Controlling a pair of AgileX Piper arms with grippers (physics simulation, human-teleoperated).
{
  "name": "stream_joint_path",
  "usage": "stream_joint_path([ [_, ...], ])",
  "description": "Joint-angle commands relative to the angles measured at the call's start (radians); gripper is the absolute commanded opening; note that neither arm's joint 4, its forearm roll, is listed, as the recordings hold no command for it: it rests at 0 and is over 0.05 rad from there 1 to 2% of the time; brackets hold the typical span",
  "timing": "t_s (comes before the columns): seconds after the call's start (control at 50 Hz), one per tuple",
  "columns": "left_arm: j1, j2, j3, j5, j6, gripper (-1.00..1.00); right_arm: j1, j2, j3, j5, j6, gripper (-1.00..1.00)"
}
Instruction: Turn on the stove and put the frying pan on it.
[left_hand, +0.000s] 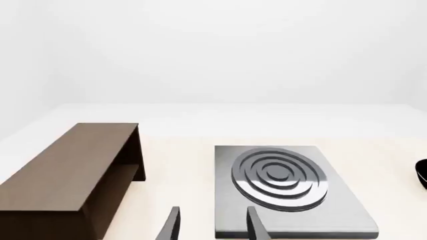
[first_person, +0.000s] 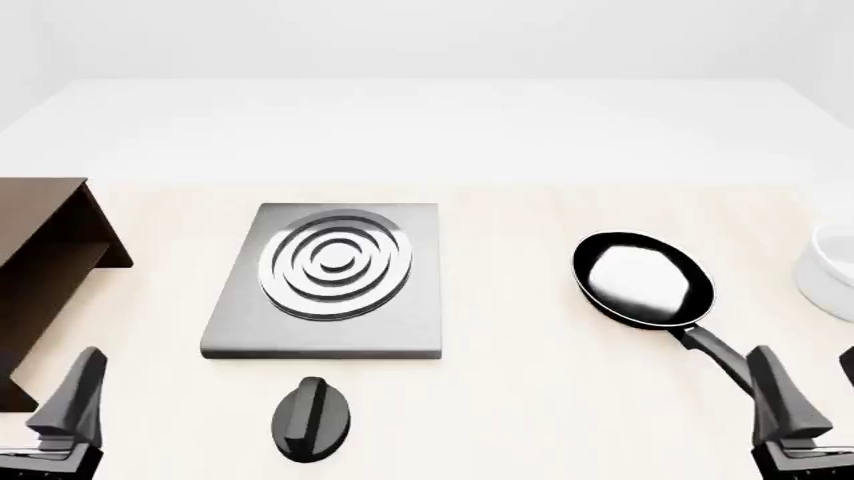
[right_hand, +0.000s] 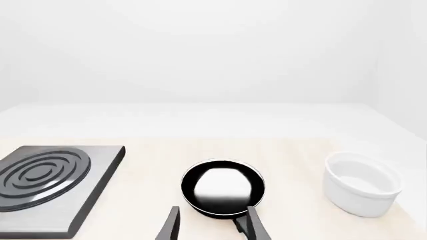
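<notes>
The stove (first_person: 327, 285) is a flat grey plate with a silver ring burner, lying left of centre on the table. Its black oval knob (first_person: 312, 418) sits apart, just in front of the plate. The frying pan (first_person: 643, 280) rests on the table to the right, its long handle (first_person: 714, 350) pointing toward my right gripper (first_person: 817, 395). That gripper is open and low, with the handle (right_hand: 237, 223) just inside one finger. My left gripper (left_hand: 213, 227) is open too, hovering short of the stove's (left_hand: 287, 195) near edge and holding nothing.
A dark brown wooden cabinet (first_person: 40, 265) stands at the left edge of the table, close to my left arm. A white bowl (right_hand: 362, 184) sits right of the pan. The table's far half is white.
</notes>
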Motion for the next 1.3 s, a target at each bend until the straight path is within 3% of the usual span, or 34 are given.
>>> stream_joint_path([
  [0.02,0.003,0.002,-0.003,-0.002,0.017,1.0,-0.002,0.01,0.005,-0.012,-0.003,1.0],
  [0.16,0.013,0.003,-0.003,-0.002,0.004,1.0,-0.003,0.0,0.005,-0.001,-0.003,1.0],
  [0.24,0.007,0.067,-0.004,-0.038,0.055,1.0,-0.002,0.003,-0.007,0.009,0.006,1.0],
  [0.32,0.035,0.055,0.001,-0.024,-0.018,1.0,-0.003,0.012,-0.005,0.0,-0.008,1.0],
  [0.4,0.006,0.086,0.001,-0.044,0.009,1.0,-0.003,0.018,-0.026,0.014,-0.008,1.0],
  [0.46,-0.019,0.22,0.0,-0.121,0.042,1.0,-0.003,0.004,-0.007,0.01,-0.007,1.0],
  [0.48,-0.019,0.225,0.0,-0.127,0.042,1.0,-0.003,0.004,-0.007,0.01,-0.007,1.0],
  [0.5,-0.048,0.327,-0.002,-0.181,0.014,1.0,-0.003,0.003,-0.007,0.01,-0.008,1.0],
  [0.52,-0.074,0.367,-0.005,-0.203,0.044,1.0,-0.003,0.003,-0.006,0.01,-0.008,1.0],
  [0.58,-0.095,0.386,-0.056,-0.159,0.044,1.0,-0.002,0.0,-0.008,0.013,-0.007,1.0],
  [0.66,-0.132,0.639,-0.137,-0.23,0.041,1.0,-0.001,0.001,-0.007,0.011,-0.008,1.0],
  [0.72,-0.137,0.717,-0.164,-0.249,0.058,1.0,-0.002,0.0,-0.006,0.01,-0.009,1.0],
  [0.78,-0.166,0.839,-0.201,-0.282,0.13,1.0,-0.002,0.015,-0.03,0.019,-0.007,1.0],
  [0.82,-0.172,0.872,-0.197,-0.298,0.191,1.0,-0.003,0.006,-0.009,0.007,-0.007,1.0],
  [0.88,-0.178,1.036,-0.18,-0.372,0.254,1.0,-0.003,0.007,-0.005,0.004,-0.007,1.0],
  [0.9,-0.199,1.136,-0.173,-0.416,0.272,1.0,-0.003,0.009,-0.005,0.003,-0.006,1.0],
  [0.96,-0.209,1.243,-0.155,-0.473,0.293,1.0,-0.002,0.015,-0.014,0.006,-0.006,1.0],
  [1.0,-0.216,1.258,-0.141,-0.49,0.331,1.0,-0.002,0.015,-0.013,0.005,-0.006,1.0],
  [1.12,-0.252,1.235,-0.168,-0.393,0.312,1.0,-0.002,0.012,-0.006,0.001,-0.006,1.0],
  [1.22,-0.262,1.297,-0.154,-0.426,0.347,1.0,-0.002,0.016,-0.012,0.003,-0.006,1.0],
  [1.26,-0.249,1.248,-0.13,-0.438,0.385,1.0,-0.002,0.017,-0.01,0.0,-0.006,1.0],
  [1.3,-0.27,1.257,-0.154,-0.406,0.356,1.0,-0.001,0.02,-0.004,-0.008,-0.005,1.0],
])
